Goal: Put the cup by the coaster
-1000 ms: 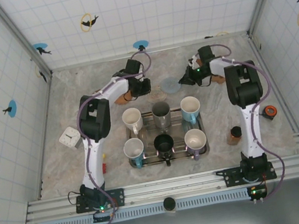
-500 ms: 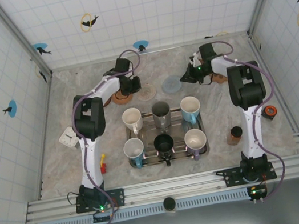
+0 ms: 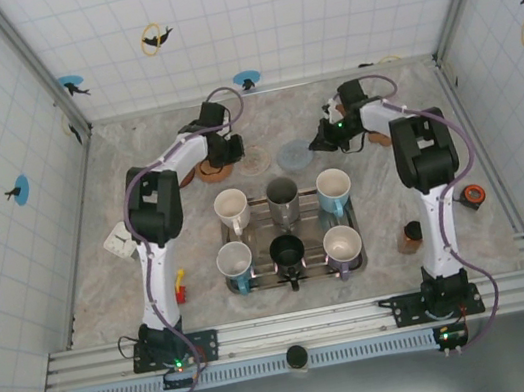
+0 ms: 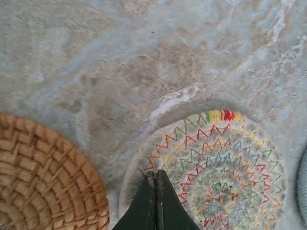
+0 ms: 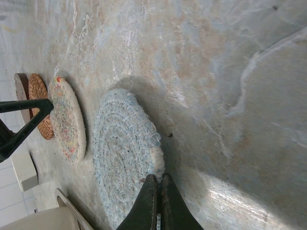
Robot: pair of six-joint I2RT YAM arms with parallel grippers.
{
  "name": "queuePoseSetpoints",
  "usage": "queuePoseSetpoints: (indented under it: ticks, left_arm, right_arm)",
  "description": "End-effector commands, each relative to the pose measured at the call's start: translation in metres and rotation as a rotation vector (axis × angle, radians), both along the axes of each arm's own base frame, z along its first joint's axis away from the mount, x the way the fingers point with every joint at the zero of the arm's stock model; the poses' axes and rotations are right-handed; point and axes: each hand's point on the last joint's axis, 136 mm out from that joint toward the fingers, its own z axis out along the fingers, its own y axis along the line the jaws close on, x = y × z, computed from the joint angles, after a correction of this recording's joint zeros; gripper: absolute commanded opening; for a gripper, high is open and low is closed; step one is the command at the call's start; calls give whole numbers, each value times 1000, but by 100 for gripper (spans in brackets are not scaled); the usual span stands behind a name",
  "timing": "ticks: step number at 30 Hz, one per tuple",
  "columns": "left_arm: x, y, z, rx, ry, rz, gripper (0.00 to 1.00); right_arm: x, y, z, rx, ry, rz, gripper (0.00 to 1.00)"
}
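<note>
Viewing top external: six cups point(image 3: 282, 195) sat in the tray point(image 3: 309, 218), none gripped; wicker coaster point(image 3: 209, 174), stitched coaster point(image 3: 258, 164) and blue coaster point(image 3: 294, 156) lay in a row behind it; left gripper point(image 3: 231, 151) and right gripper point(image 3: 319, 142) hung low over them.
Left wrist: left gripper point(image 4: 156, 173) was closed, empty, tips over stitched coaster point(image 4: 225, 163); wicker coaster point(image 4: 43, 177) just beside.
Right wrist: right gripper point(image 5: 157, 178) was closed, empty, tips at edge of blue coaster point(image 5: 122, 148); stitched coaster point(image 5: 67, 120) beyond.

Look left on your bench point(image 3: 383, 190): a white clock point(image 3: 121, 241), with a small red-and-yellow piece point(image 3: 180, 290) nearer you. Metal tray point(image 3: 309, 241) sits centre; right of it, a brown bottle point(image 3: 411, 236) and an orange-rimmed ring point(image 3: 472, 195)
</note>
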Motion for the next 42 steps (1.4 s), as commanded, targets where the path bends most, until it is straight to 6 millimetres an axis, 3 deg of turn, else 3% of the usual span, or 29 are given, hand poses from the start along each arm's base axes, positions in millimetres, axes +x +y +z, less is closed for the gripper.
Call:
queuePoseSetpoints:
  ticks: [1,16,26,30,37,42]
  left_arm:
    - [-12,13,2,44,29,-8,0]
    - [-15,10,19,16,5,-23,0]
    - [-10,7,48,-20,-50,-25,7]
    - [-8,6,62,-35,-77,-23,11]
    - [-7,-2,101,-94,-142,-44,29]
    - [-7,-3,125,-116,-183,-48,34]
  right_arm:
    - [5,1,-6,-22,3,9,0]
    - [10,-1,-18,-51,24,2,1]
    - [16,2,-12,-58,5,9,29]
    - [15,0,-9,-78,-2,12,33]
    - [14,-11,7,-162,-40,35,41]
    - [23,-20,38,-135,-96,29,44]
